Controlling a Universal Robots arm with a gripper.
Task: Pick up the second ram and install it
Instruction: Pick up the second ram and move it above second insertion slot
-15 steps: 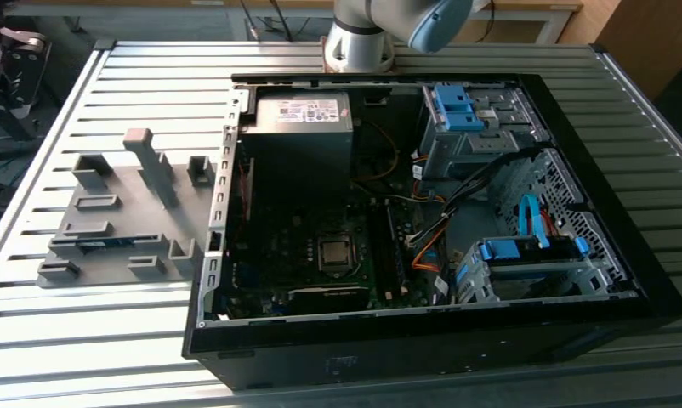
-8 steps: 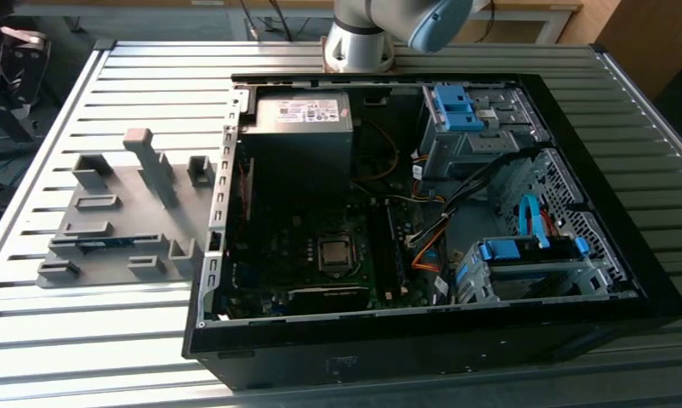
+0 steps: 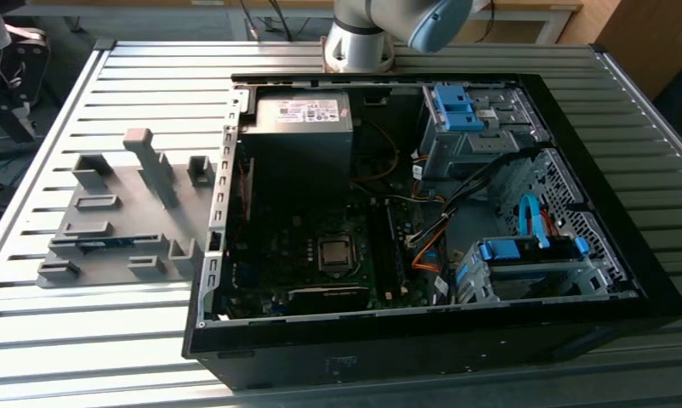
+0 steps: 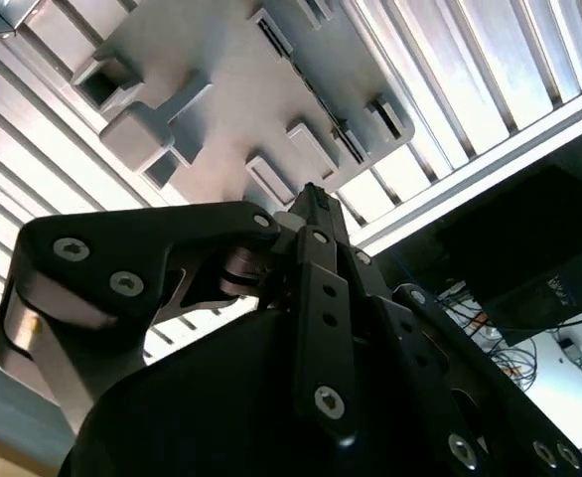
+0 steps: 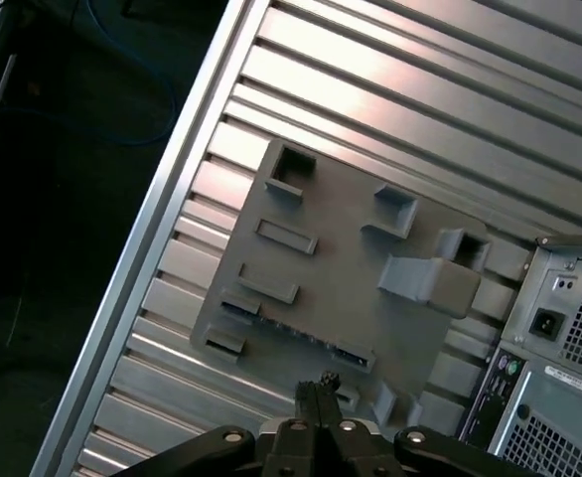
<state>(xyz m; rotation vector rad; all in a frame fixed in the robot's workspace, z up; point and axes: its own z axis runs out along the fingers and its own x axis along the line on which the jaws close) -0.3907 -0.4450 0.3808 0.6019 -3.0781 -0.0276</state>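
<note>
The second ram (image 3: 96,242) lies on edge in a slot of the grey holder plate (image 3: 126,212), at the exterior view's left of the open computer case (image 3: 432,212). It shows as a thin blue-green strip, dark in the first wrist view (image 5: 296,333) and in the second wrist view (image 4: 336,124). My gripper (image 5: 316,386) hangs above the holder plate with its two black fingers pressed together and nothing between them; in the second wrist view the gripper (image 4: 311,196) points at the plate's near edge. The memory slots (image 3: 395,246) run beside the CPU socket (image 3: 335,252).
The case lies on a slatted metal table (image 3: 126,340). Inside it are a power supply (image 3: 304,115), blue drive clips (image 3: 455,106) and loose cables (image 3: 432,229). The arm's base (image 3: 358,47) stands behind the case. One tall post rises from the holder plate.
</note>
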